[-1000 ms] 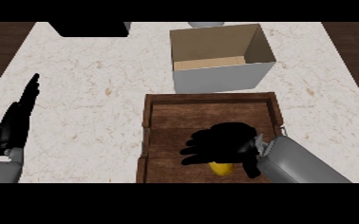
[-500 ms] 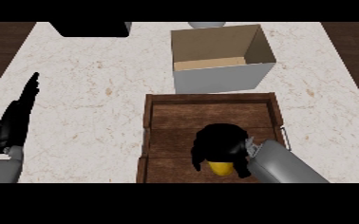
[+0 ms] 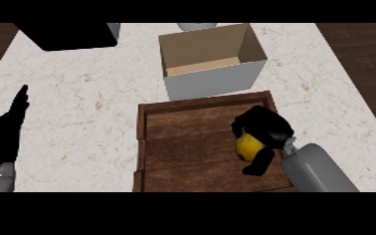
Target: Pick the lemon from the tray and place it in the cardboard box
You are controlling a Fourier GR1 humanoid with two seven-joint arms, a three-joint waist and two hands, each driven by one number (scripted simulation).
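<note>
Right hand curls around the lemon above the right side of the wooden tray. The open cardboard box stands just behind the tray. Left hand rests at the left edge, fingers straight.

A pale, speckled marble counter is seen filling most of the view, bordered by dark wood-toned strips at the far left and right edges. At its far left corner a large black block is set. A small grey object is partly seen at the far edge, mostly cut off.
</note>
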